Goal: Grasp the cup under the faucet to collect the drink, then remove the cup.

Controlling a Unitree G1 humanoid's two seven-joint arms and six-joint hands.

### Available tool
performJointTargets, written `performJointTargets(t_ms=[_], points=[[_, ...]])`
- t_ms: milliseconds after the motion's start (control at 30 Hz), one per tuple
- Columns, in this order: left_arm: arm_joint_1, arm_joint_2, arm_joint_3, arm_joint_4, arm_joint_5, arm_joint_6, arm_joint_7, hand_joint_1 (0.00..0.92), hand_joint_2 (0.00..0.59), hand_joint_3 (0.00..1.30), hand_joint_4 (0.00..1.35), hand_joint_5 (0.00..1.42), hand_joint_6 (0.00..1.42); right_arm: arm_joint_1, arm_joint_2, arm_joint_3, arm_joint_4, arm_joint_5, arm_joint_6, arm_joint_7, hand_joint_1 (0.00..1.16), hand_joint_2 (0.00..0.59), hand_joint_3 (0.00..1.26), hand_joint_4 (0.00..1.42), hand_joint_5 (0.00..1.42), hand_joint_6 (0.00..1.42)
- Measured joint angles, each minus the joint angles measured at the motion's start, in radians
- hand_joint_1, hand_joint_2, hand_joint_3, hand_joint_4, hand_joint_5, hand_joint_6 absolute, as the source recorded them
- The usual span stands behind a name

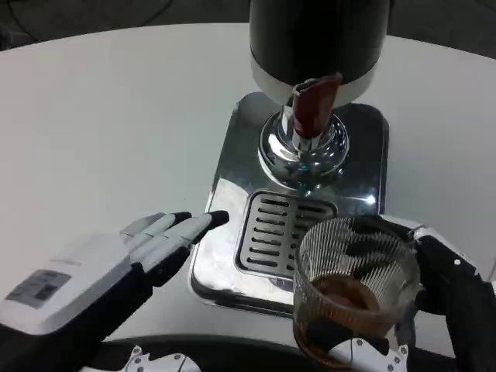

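Observation:
A clear ribbed glass cup with brown drink in its bottom sits at the lower right, in front of the drip grille. My right hand grips it, dark fingers wrapped around its far side and base. The faucet, a dark red tap lever on a chrome spout, hangs from the black and white dispenser above the grille, away from the cup. Lower left, my left hand hovers above the table with fingers stretched out, their tips beside the tray's left edge, holding nothing.
A shiny steel drip tray carries the dispenser and grille in the middle of the white round table. Open table surface spreads to the left and far right. A dark edge runs along the bottom of the picture.

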Motion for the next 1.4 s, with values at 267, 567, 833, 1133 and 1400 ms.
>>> performJointTargets(t_ms=[267, 567, 833, 1133, 1400], points=[[0.033, 0.0, 0.024, -0.014, 0.013, -0.016, 0.0, 0.0, 0.101, 0.0, 0.0, 0.0, 0.0, 0.004, -0.016, 0.006, -0.03, 0.001, -0.001, 0.031, 0.88, 0.163, 0.94, 1.1, 1.32, 1.34], [0.063, 0.0, 0.038, -0.032, 0.014, -0.024, 0.0, 0.0, 0.1, 0.0, 0.0, 0.0, 0.0, 0.001, -0.018, 0.012, -0.033, 0.001, -0.001, 0.053, 0.88, 0.163, 0.95, 1.11, 1.32, 1.34], [0.067, 0.0, 0.04, -0.032, 0.014, -0.024, 0.0, 0.0, 0.1, 0.0, 0.0, 0.0, 0.0, -0.006, -0.019, 0.014, -0.033, 0.001, -0.001, 0.056, 0.88, 0.163, 0.95, 1.11, 1.32, 1.34], [0.049, 0.0, 0.035, -0.032, 0.014, -0.024, 0.0, 0.0, 0.1, 0.0, 0.0, 0.0, 0.0, -0.022, -0.019, 0.014, -0.033, 0.001, 0.0, 0.056, 0.88, 0.163, 0.95, 1.11, 1.32, 1.34], [0.046, 0.0, 0.033, -0.032, 0.014, -0.013, 0.0, 0.0, 0.091, 0.0, 0.0, 0.0, 0.0, -0.029, -0.019, 0.01, -0.032, 0.004, 0.0, 0.058, 0.88, 0.163, 0.95, 1.11, 1.32, 1.34]])
